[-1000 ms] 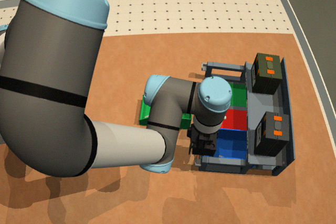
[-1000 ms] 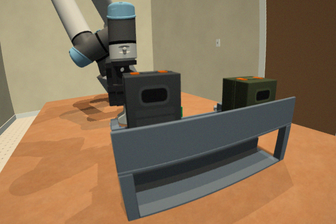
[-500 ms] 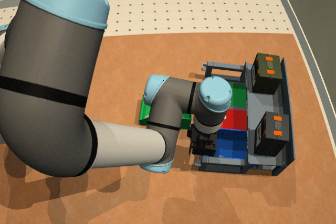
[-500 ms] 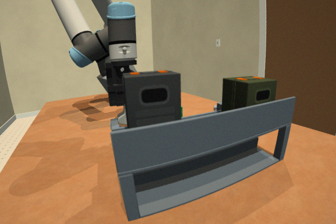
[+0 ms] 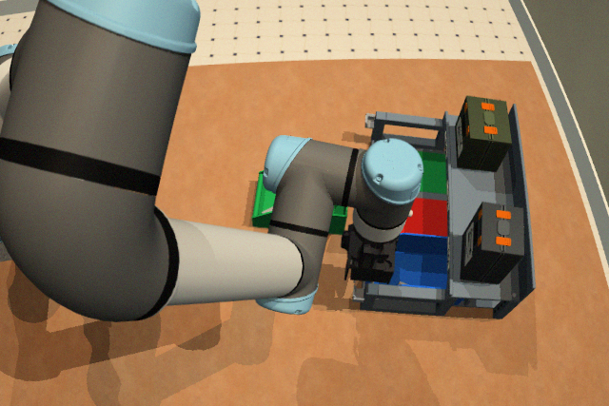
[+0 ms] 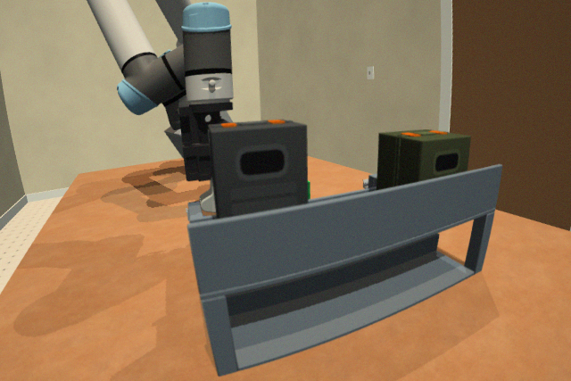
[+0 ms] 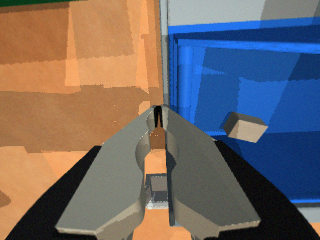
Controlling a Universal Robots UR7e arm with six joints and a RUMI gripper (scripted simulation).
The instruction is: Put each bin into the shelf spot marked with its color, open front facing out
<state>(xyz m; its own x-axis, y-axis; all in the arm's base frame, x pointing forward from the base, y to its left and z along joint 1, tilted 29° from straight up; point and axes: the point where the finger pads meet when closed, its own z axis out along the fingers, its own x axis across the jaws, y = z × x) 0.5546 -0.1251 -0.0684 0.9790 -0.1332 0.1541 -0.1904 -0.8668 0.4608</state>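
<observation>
End effector (image 7: 159, 114): fully closed, gripping nothing, hovering at the blue bin's 9 o'clock | Blue bin (image 5: 422, 260): sitting in the shelf (image 5: 486, 185), holding a tan part (image 7: 244, 127) | Green bin (image 5: 263, 204): resting on the tabletop (image 5: 275, 106), at the shelf's 9 o'clock

The arm (image 5: 98, 156) is built of thick dark grey joint housings ringed with black bands, joined by pale off-white tubes. Light blue caps (image 5: 392, 169) with small screws close each joint. A white collar carries the black gripper (image 7: 159, 111), whose two fingers are broad grey wedges.
</observation>
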